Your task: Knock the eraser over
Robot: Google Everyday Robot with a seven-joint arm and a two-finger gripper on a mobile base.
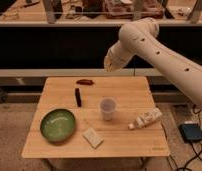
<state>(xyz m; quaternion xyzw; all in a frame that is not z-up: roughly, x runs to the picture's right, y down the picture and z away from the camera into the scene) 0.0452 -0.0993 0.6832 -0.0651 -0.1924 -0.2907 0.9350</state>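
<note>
So the approach step was what seemed to be in hand here, and nothing had been touched yet. The gripper [110, 64] was held up in the air over the far edge of the table [129, 92], at the end of the big white arm [159, 50] reaching in from the right. Whether it was open or closed couldn't be told.

The eraser [78, 97] was taken to be the dark narrow block, set on the left-centre of the table just behind the green bowl [57, 124]. It looked to be stood on edge, not knocked over, though that's a judgement call. It was well apart from the gripper, lower and off to the left in the camera view.

For the next move, the gripper would probably need to be brought down and left, then swept sideways into the block's upper part. The plastic cup [108, 108] was parked near that path, so a bit of care would be called for.

Also spotted on the light wooden top: a small reddish thing [84, 81] near the back edge, a pale square pad [93, 137] at the front, and a white bottle [146, 119] lying on its side at the right. Cluttered workbenches were seen behind, and a dark box [191, 132] with cables on the floor.
</note>
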